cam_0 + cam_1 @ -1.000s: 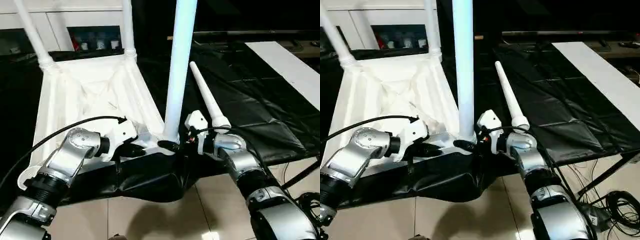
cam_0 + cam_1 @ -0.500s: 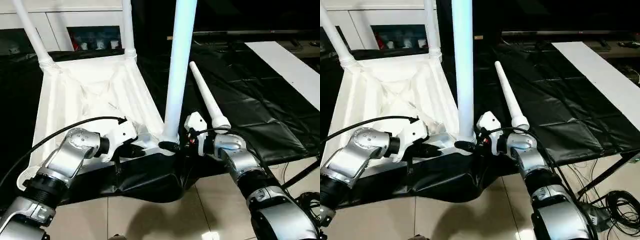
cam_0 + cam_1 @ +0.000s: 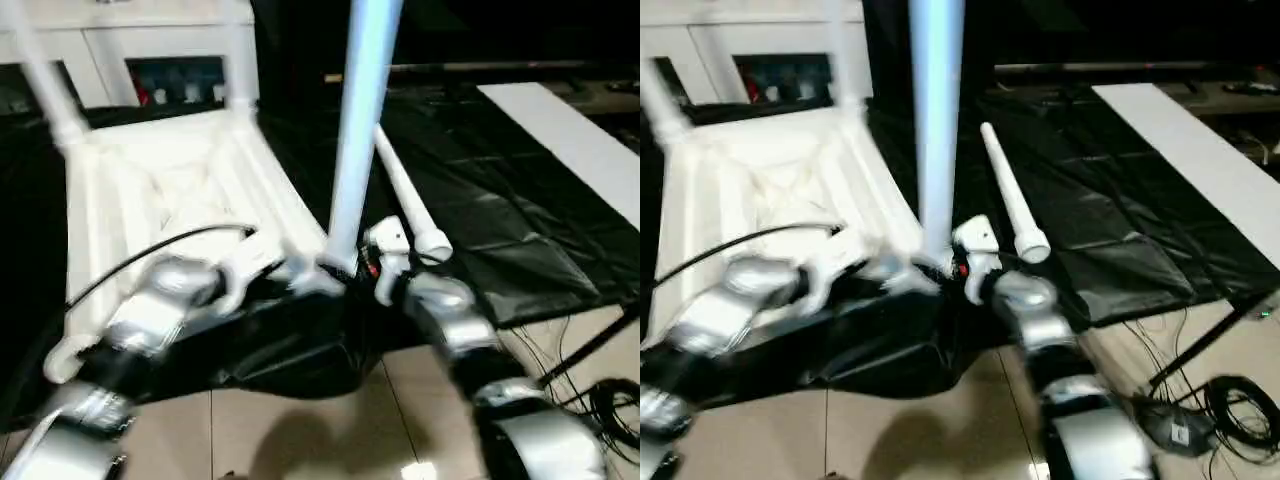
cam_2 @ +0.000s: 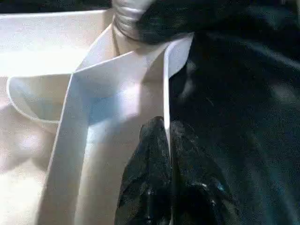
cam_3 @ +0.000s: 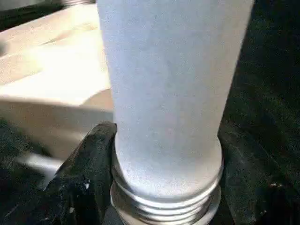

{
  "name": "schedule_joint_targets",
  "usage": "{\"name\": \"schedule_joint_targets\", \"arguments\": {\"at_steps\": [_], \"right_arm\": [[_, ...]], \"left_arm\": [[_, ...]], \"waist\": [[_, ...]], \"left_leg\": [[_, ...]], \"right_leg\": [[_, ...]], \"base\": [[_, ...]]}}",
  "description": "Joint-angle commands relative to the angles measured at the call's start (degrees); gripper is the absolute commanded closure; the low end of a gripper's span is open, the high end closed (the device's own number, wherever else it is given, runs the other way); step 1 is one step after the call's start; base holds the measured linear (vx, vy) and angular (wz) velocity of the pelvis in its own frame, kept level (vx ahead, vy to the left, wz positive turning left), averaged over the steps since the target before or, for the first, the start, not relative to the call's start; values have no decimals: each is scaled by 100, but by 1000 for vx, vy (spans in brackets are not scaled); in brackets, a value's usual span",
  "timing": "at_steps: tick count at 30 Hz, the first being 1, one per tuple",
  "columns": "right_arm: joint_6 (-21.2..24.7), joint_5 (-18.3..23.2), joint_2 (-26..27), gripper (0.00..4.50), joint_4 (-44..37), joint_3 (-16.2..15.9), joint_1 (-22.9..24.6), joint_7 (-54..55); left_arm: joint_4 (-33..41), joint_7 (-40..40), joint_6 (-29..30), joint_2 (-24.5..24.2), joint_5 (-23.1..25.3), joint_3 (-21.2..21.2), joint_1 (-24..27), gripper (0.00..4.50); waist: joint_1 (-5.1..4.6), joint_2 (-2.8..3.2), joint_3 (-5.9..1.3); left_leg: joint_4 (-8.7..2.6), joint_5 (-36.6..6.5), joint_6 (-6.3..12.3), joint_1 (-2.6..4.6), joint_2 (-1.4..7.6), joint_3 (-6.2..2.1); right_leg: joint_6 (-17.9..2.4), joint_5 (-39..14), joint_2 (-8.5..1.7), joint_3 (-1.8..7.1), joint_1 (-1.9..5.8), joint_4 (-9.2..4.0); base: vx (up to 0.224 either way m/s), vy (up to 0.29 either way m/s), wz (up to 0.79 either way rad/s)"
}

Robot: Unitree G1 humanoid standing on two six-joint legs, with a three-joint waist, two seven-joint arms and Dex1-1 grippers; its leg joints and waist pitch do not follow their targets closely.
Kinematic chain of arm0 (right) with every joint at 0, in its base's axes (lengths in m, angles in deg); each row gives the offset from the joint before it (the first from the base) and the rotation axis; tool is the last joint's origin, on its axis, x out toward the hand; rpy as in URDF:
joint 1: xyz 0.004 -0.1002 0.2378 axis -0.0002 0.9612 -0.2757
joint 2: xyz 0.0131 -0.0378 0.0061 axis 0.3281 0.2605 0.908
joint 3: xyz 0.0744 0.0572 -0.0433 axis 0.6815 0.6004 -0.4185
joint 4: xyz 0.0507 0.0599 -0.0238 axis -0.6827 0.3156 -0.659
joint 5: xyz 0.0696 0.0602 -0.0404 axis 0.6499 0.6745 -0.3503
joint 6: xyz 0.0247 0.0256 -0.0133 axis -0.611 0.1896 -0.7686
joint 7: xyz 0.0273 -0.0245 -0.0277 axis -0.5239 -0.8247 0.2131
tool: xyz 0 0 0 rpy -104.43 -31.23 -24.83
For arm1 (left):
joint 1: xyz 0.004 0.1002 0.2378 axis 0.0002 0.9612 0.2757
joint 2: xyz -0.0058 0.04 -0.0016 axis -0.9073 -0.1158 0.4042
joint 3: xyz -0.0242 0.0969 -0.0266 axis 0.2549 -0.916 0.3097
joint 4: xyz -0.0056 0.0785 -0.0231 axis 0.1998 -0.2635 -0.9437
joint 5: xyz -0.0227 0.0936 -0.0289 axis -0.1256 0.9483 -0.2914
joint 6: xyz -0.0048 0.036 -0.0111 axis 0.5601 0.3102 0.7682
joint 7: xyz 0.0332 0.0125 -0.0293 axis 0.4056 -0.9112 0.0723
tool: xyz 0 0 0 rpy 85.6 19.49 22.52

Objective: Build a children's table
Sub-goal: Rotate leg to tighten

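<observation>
**Both grippers clamped at the tabletop's near corner**

The left gripper pinches the tabletop rim. The right gripper clasps the upright leg in the near-right socket. A loose leg lies right. Since earlier, only the camera shifted.

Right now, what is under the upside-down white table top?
A black plastic sheet lies under the white plastic rectangular tabletop, spreading past its edges and sagging over the near edge. Whatever holds them up beneath is covered by the sheet.
</observation>
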Motion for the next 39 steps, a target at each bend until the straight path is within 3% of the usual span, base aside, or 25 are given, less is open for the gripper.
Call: {"name": "schedule_joint_targets", "arguments": {"at_steps": [1, 2, 4, 7, 12, 15, 17, 18, 21, 23, 27, 29, 30, 31, 33, 35, 36, 39], "right_arm": [[244, 209, -43, 180, 171, 243, -23, 433], [282, 238, 216, 180, 292, 356, -16, 1138], [293, 306, 462, 180, 452, 484, -59, 1816], [207, 300, 749, 180, 671, 625, -217, 2455], [142, 90, 787, 180, 649, 539, -262, 2546], [79, 151, 767, 180, 610, 603, -230, 2430], [59, 233, 771, 124, 588, 660, -225, 2322], [-96, 413, 781, 110, 421, 758, -178, 2003], [-117, 378, 723, 89, 237, 717, -142, 1989], [-43, 205, 591, 68, -119, 577, -31, 2076], [246, 184, 394, 68, -1368, 444, 508, 1919], [296, 179, 358, 68, -1602, 438, 625, 1875], [419, 164, 285, 68, -2191, 392, 936, 1822], [475, 158, 267, 68, -2394, 360, 1047, 1806], [636, 136, 241, 65, -2761, 276, 1251, 1794], [705, 119, 230, 65, -2870, 236, 1319, 1797], [847, 104, 208, 65, -3015, 162, 1416, 1792], [1106, 76, 158, 65, -3228, 46, 1568, 1702]], "left_arm": [[-89, 57, 28, 7, 73, -117, 56, 450], [-437, 550, 30, 322, 116, -16, -192, 450], [-744, 974, 7, 631, 126, 87, -421, 450], [-1048, 1083, -130, 947, 171, 62, -644, 450], [-1187, 1002, -304, 994, 239, -37, -702, 450], [-1243, 978, -400, 971, 256, -55, -682, 450], [-1265, 974, -423, 966, 258, -53, -678, 450], [-1328, 948, -500, 964, 264, -42, -676, 450], [-1422, 939, -648, 985, 281, -13, -705, 450], [-1510, 1015, -817, 1026, 277, 39, -739, 450], [-1781, 1259, -1414, 1194, 237, 169, -834, 450], [-1866, 1332, -1559, 1236, 236, 196, -861, 450], [-2137, 1901, -1833, 1331, 351, 279, -988, 450], [-2226, 2088, -1885, 1372, 335, 359, -1048, 450], [-2260, 2253, -1780, 1447, 170, 592, -1156, 406], [-2242, 2302, -1727, 1467, 99, 691, -1199, 390], [-2205, 2491, -1794, 1442, 143, 751, -1266, 380], [-2003, 2772, -1845, 1307, 245, 850, -1325, 351]], "waist": [[7, 50, -303], [-13, 60, -312], [21, 67, -326], [37, 72, -350], [38, 68, -372], [39, 76, -369], [40, 84, -368], [40, 82, -361], [55, 77, -364], [60, 74, -372], [109, 66, -379], [136, 61, -383], [165, 93, -385], [161, 74, -388], [168, 92, -394], [160, 85, -402], [145, 92, -405], [131, 111, -419]], "left_leg": [[-397, -1444, -75, 33, 35, 18], [-379, -1397, -39, 33, 23, 44], [-391, -1391, -100, 63, 31, 28], [-385, -1353, -139, 42, 16, 26], [-370, -1182, -50, 7, 18, 31], [-369, -1197, -18, 7, 18, 33], [-370, -1242, -14, 11, 20, 33], [-373, -1299, 11, 4, 21, 36], [-373, -1246, 58, 10, 30, 34], [-368, -1136, 47, 4, 27, 34], [-353, -996, 109, 4, 15, 42], [-347, -923, 131, -15, 7, 36], [-342, -949, 132, -3, 5, 35], [-345, -965, 138, -23, -5, 26], [-341, -961, 122, -22, -10, 27], [-341, -915, 116, -52, -13, 14], [-331, -839, 141, -50, 2, 13], [-320, -726, 186, -60, -1, 0]], "right_leg": [[-1064, -1512, -343, 257, 273, -466], [-1054, -1434, -321, 269, 237, -473], [-1046, -1412, -328, 264, 240, -473], [-993, -1259, -318, 253, 248, -454], [-1063, -663, -311, 247, 282, -404], [-1103, -618, -314, 246, 287, -403], [-1101, -675, -317, 248, 290, -408], [-1094, -713, -318, 250, 292, -418], [-1123, -648, -315, 250, 289, -418], [-1166, -560, -312, 246, 303, -400], [-1054, -513, -310, 253, 317, -420], [-956, -433, -302, 255, 337, -417], [-899, -486, -301, 258, 329, -431], [-847, -564, -301, 255, 351, -430], [-821, -722, -309, 249, 339, -451], [-848, -712, -322, 248, 363, -439], [-981, -500, -316, 243, 336, -426], [-1015, -185, -305, 231, 357, -383]], "base": [[0, 0, 0], [0, 0, 0], [0, 0, 0], [0, 0, 0], [0, 0, 0], [0, 0, 0], [0, 0, 0], [0, 0, 0], [0, 0, 0], [0, 0, 0], [0, 0, 0], [0, 0, 0], [0, 0, 0], [0, 0, 0], [0, 0, 0], [0, 0, 0], [0, 0, 0], [0, 0, 0]]}}
